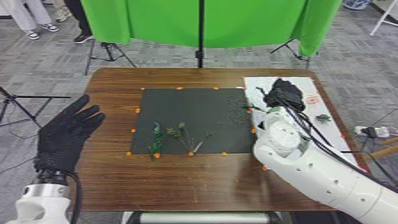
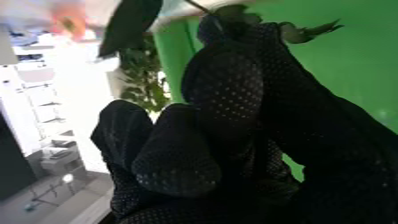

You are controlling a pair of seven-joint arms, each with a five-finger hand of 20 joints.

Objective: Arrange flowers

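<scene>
- While the black-gloved right hand (image 1: 285, 94) is over white paper (image 1: 259, 82), its fingers pinch a green leafy sprig (image 2: 131, 25).
- The dark rectangular mat (image 1: 176, 111) lies just left.

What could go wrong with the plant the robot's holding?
The leafy sprig might slip or its leaves might bend, because the right hand pinches it and the leaves stick out past the glove. Later, picking up one of the thin green stems on the dark mat could tangle its neighbours, since they lie close together.
</scene>
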